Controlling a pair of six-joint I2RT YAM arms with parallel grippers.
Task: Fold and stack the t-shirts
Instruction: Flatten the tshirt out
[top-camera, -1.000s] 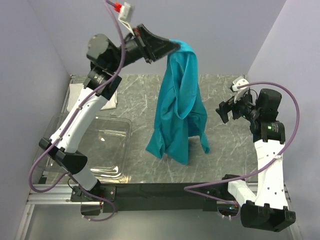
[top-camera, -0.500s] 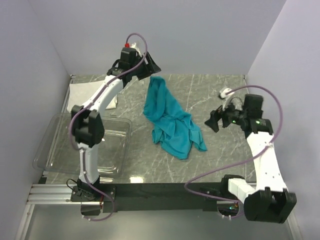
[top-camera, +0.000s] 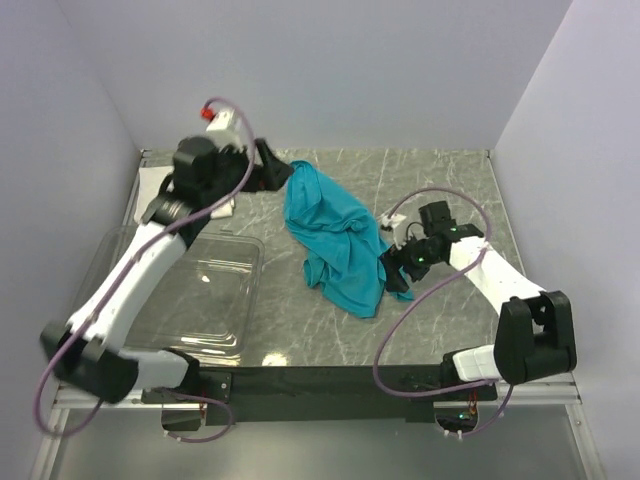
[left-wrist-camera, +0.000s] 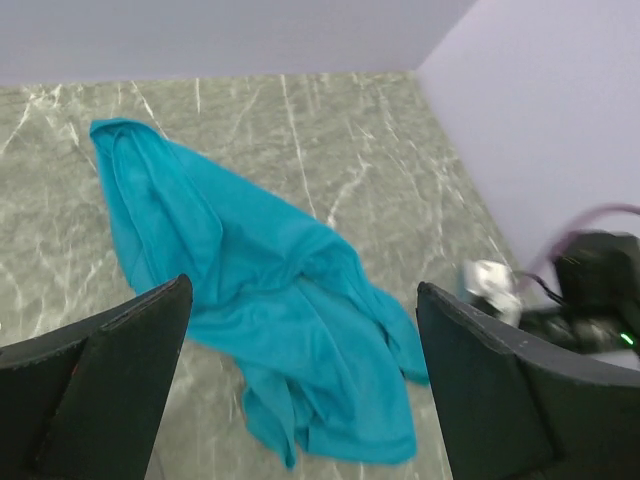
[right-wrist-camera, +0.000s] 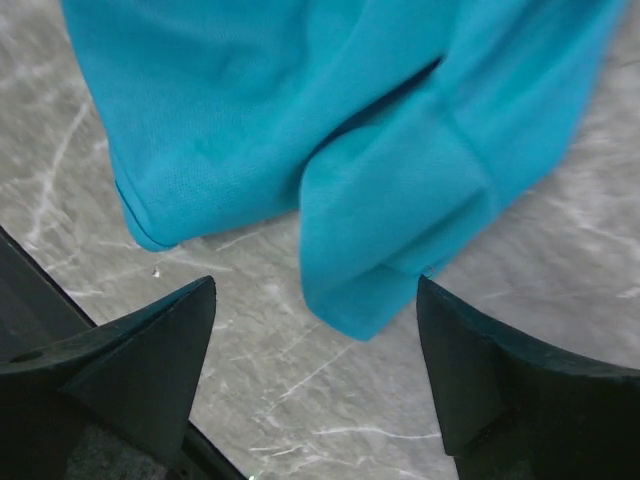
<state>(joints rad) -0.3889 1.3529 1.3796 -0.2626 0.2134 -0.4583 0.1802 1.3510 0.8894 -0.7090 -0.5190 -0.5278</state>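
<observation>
Bin of clear plastic (top-camera: 215, 330) sits at the near left of the grey marble tabletop (top-camera: 450, 180). On the near right, the right arm (top-camera: 490, 275) reaches in low toward the middle. Its jaws are spread wide at the near right edge of the crumpled teal-blue t-shirt (top-camera: 335, 240) and grip nothing. It looks to be lining up on a hem or sleeve, since no fold can start on a heap.

The shirt lies bunched on a diagonal across the middle of the tabletop, free of both arms. Beyond it, the left arm (top-camera: 130, 280) ends at the shirt's far corner, its jaws fully apart and empty, aimed back over the cloth. At the far left, partly behind that arm, the folded white t-shirt (top-camera: 152, 185) rests flat, probably as the base of the stack.

Only the overhead view shows the bin, the white shirt and both arms together. The right wrist view adds a doubled flap of the teal shirt (right-wrist-camera: 300, 100) pointing into the gap between the right jaws, with bare tabletop on either side. The left wrist view shows the teal shirt's (left-wrist-camera: 250, 300) whole spread, with the right arm's wrist beyond it.
</observation>
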